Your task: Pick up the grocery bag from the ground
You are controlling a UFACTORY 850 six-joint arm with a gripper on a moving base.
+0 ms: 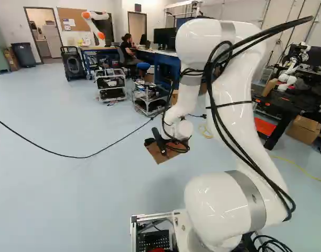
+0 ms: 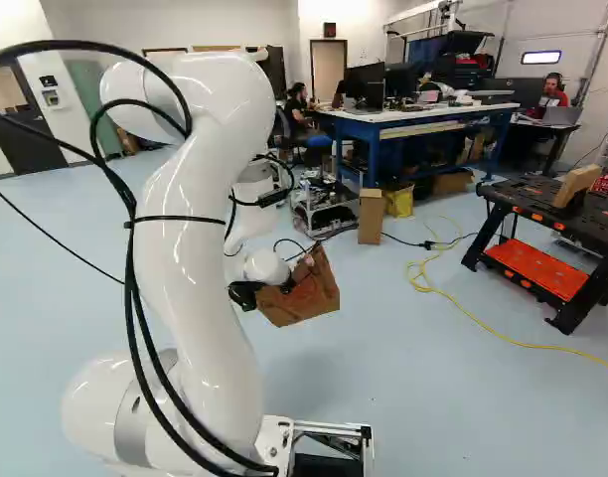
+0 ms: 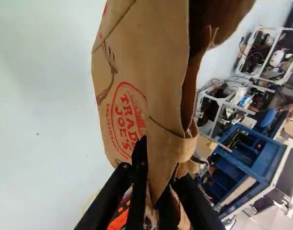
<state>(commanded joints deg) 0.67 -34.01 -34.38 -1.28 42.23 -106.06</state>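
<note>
Gripper (image 1: 163,149) pinched brown grocery bag (image 2: 312,294) between 2 fingers (image 3: 139,179). Bag hung tilted, off floor (image 2: 433,417), at gripper's 3 o'clock in right base view. From bag there, cardboard box (image 2: 372,217) stood toward 1 o'clock, yellow bag (image 2: 399,203) just beside box; workbench (image 2: 523,195) stood between 2 and 3 o'clock.

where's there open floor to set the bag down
Bare floor shows between the black cable and the arm's lowest joint, and, in the right base view, between bag and yellow cord. Crowded: around the carts and blue workbench.
</note>
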